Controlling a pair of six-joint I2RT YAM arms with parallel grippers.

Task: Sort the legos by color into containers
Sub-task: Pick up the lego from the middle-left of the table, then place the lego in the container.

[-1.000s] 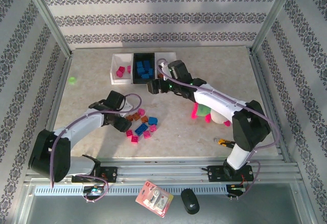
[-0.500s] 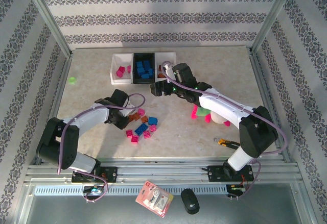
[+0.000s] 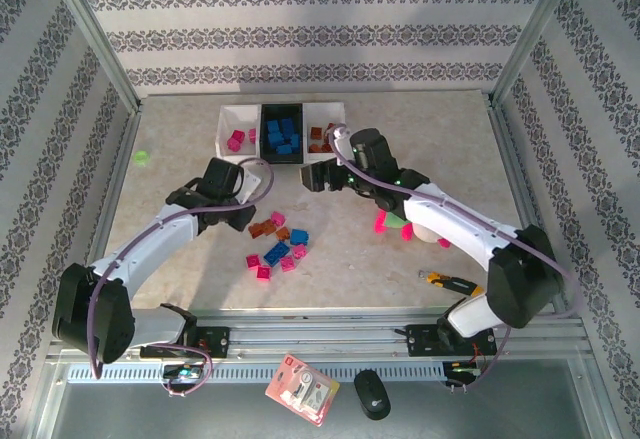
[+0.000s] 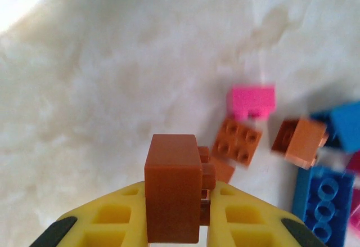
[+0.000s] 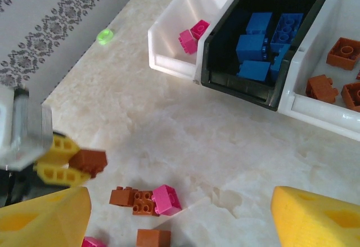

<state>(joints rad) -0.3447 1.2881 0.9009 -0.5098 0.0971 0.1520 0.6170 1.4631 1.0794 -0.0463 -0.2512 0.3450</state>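
A brown brick [image 4: 173,193] sits pinched between the yellow fingers [image 4: 109,224] of the left gripper [image 4: 174,216]. In the left wrist view its long axis runs from six to twelve o'clock, and its round studs face three o'clock. It is smooth, glossy plastic with square edges, and it hangs clear above the pale marbled table [image 4: 101,89]. At two o'clock from it lie loose legos [image 3: 275,244]: a flat brown four-stud plate [image 4: 237,140], a pink brick [image 4: 251,100], a tilted orange-brown brick [image 4: 301,140] and a blue brick [image 4: 323,196] showing a row of studs. In the top view the left gripper [image 3: 243,216] hovers at the pile's ten o'clock edge. The joined containers stand at the table's twelve o'clock: the left white bin [image 3: 224,131] holds pink pieces, the black bin [image 3: 266,131] blue ones, and the right white bin [image 3: 340,119] brown ones. The right gripper [image 3: 318,174] hangs just at their six o'clock side with its yellow fingers [image 5: 315,219] spread wide around nothing. A small green bit [image 3: 142,157] lies at nine o'clock.
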